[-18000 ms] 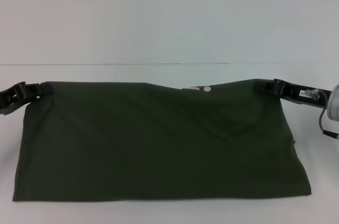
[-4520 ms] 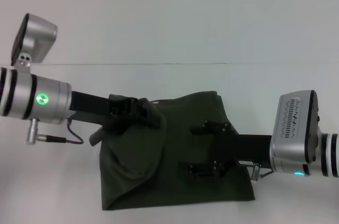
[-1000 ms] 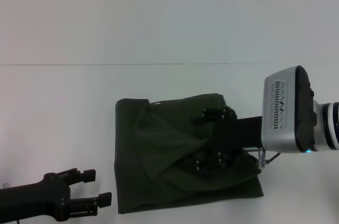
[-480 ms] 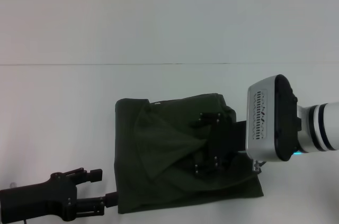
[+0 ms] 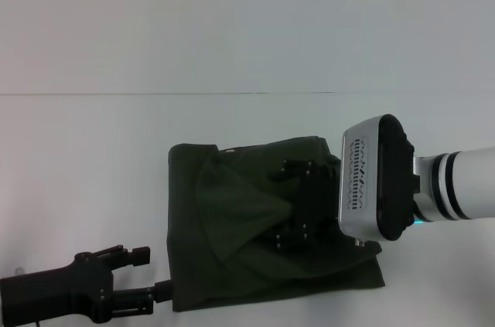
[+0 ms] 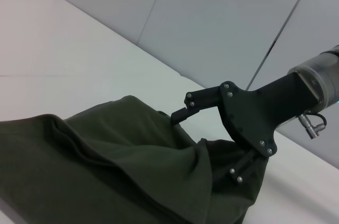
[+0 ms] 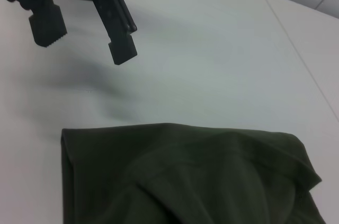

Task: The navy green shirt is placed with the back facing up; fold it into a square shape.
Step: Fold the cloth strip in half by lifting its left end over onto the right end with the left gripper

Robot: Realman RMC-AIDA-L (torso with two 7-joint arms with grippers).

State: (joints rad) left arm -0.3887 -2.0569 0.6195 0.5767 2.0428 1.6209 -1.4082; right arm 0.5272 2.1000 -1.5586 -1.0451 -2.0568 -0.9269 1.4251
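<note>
Navy green shirt (image 5: 232,226) lies folded into a rough, rumpled block on the white counter (image 5: 232,41), near the middle of my head view and close to the front edge, with a loose diagonal flap lying across its top. I see my right tool (image 5: 290,205) reaching in from the right side and sitting over the right half of the cloth; from the left wrist camera its black fingers (image 6: 183,114) stand spread wide, one above the fabric and the other low against the bunched edge, with nothing pinched between them. My left tool (image 5: 153,270) is low at the front left, just beside the shirt's near left corner, its two fingers parted and empty. The right wrist camera shows that same left tool hanging above bare counter, apart from the shirt's edge.
</note>
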